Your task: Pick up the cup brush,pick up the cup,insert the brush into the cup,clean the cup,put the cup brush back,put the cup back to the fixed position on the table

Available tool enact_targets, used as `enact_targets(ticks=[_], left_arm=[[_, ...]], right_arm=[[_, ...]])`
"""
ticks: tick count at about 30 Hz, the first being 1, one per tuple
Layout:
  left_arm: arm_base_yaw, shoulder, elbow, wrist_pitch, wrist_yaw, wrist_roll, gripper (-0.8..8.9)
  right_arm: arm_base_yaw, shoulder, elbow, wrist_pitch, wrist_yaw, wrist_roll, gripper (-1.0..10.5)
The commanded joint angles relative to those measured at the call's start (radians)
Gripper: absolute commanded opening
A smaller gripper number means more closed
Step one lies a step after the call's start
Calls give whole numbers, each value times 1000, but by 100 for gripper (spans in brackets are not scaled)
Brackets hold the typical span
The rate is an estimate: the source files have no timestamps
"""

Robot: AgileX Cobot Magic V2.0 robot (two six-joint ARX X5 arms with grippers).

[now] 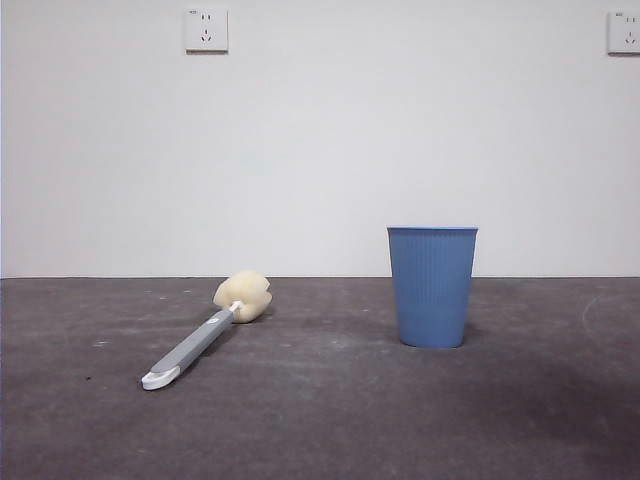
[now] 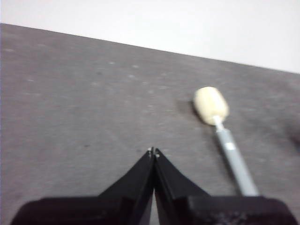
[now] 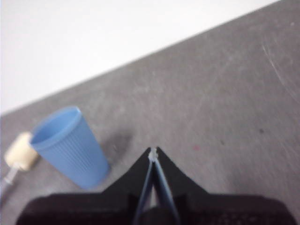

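Nothing of the task is begun, as far as I can judge. The cup brush (image 1: pixel 205 335) lies flat on the surface (image 1: pixel 320 420), well to the left of the cup (image 1: pixel 432 287), its cream sponge head pointing back toward the wall and its white-tipped handle end lying nearer the front. The cup stands upright on its base, apart from the brush, with nothing in it that I can see. So every step is left: lifting the brush, lifting the cup, putting the sponge inside, scrubbing, and setting both back down.

My left fingers (image 2: pixel 153 152) are pressed together to a point and hold nothing. They hover above bare surface, with the cup brush (image 2: pixel 220 129) near them but clear of them, off to one side. I would have to spread them and swing over the grey handle before I could take it.

My right fingers (image 3: pixel 153 153) are likewise closed tip to tip and empty. They hang above the surface near the cup (image 3: pixel 70 145), not touching it; I look down on its open rim from a slant. Neither arm shows in the front view, but both are already moving.
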Motion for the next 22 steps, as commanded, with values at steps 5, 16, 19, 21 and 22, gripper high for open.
enact_targets(ticks=[5,16,19,21,22], left_arm=[[2,7,121,-37,67,-70,-6],[2,140,385,-290,265,16,-6],[2,187,462,-389,320,85,-7],[2,220,509,-457,362,129,-7],[2,238,533,-493,386,149,-7]], right_arm=[[2,40,140,11,-76,45,-12],[3,315,460,-280,-441,-113,-11],[3,401,567,-419,-518,-197,-11],[3,454,636,-516,-551,-262,-11],[5,481,672,-569,-558,-295,-11]])
